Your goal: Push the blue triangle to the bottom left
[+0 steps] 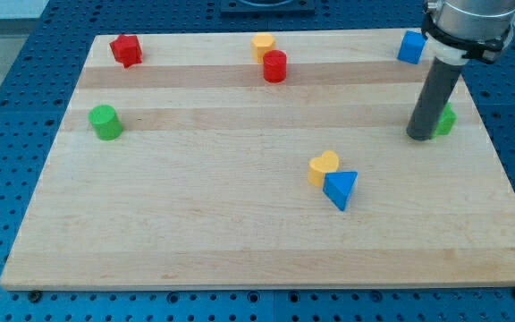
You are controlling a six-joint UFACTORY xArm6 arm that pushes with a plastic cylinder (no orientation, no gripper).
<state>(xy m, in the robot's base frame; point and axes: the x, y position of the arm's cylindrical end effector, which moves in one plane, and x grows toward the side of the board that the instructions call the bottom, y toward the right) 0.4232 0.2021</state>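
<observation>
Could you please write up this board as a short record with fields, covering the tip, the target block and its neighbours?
tip: my tip at the view's right, against a partly hidden green block
target: blue triangle, right of centre
touching target: yellow heart, on its upper left
top edge: red star, yellow block, red cylinder, blue cube
left: green cylinder

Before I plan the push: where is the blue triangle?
The blue triangle lies right of the board's centre, toward the view's bottom, touching the yellow heart at its upper left; my tip is well off to its upper right.
</observation>
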